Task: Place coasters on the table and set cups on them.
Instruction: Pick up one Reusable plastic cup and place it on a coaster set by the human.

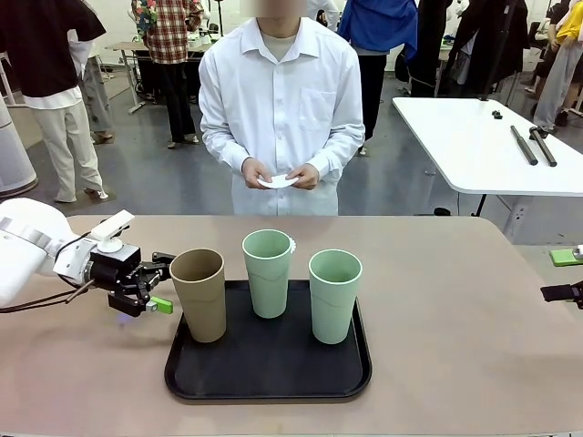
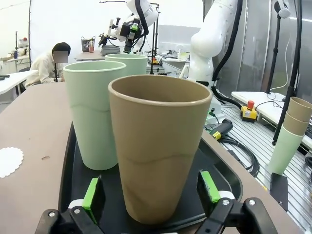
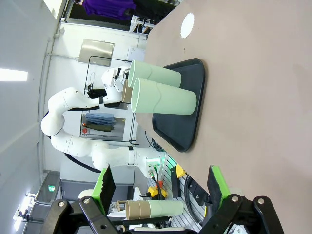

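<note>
Three cups stand on a black tray [image 1: 269, 382] on the table [image 1: 455, 337]: a tan cup [image 1: 199, 293] at the left, a mint cup [image 1: 268, 271] in the middle and another mint cup [image 1: 334, 294] at the right. My left gripper [image 1: 162, 282] is open at the tan cup's left side. In the left wrist view its green pads [image 2: 91, 192] flank the tan cup [image 2: 156, 146] without touching it. One coaster [image 2: 9, 161] lies on the table beyond the tray. The person holds more coasters [image 1: 278, 181] in both hands. My right gripper [image 3: 160, 187] is open and empty, far off at the table's right edge [image 1: 565, 275].
Both mint cups [image 3: 163, 100] and the tray [image 3: 190, 131] show in the right wrist view, with the coaster [image 3: 187, 25] beyond them. A white table with black rods [image 1: 483, 137] stands at the back right. Spare stacked cups [image 2: 292, 131] sit off the table.
</note>
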Motion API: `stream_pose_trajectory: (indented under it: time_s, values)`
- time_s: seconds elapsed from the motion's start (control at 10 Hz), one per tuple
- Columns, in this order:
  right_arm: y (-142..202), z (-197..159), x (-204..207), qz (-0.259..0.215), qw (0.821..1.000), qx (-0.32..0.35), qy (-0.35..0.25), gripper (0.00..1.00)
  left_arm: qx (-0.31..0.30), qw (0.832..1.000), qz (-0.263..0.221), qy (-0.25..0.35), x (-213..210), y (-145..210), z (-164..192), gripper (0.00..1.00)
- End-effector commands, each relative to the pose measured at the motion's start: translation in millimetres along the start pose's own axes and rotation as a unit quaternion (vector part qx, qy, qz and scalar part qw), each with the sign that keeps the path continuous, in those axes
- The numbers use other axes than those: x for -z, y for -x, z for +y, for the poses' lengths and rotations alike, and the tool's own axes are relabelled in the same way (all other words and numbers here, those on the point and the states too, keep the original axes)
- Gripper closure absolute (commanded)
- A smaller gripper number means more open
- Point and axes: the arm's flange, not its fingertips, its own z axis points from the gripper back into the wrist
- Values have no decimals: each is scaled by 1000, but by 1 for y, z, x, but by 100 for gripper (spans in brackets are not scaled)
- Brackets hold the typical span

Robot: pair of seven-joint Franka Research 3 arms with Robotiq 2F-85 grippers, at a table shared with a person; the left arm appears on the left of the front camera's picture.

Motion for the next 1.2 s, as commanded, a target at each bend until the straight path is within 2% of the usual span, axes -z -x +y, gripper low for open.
stream_pose_trajectory:
  time_s: [0.0,1.1]
  values:
    - [-2,-1,0,-6,1000,-3,-6,0,21,1000,-7,5,5,6,6,0]
    - [-2,-1,0,-6,1000,-3,-6,0,8,999,9,42,43,18,15,0]
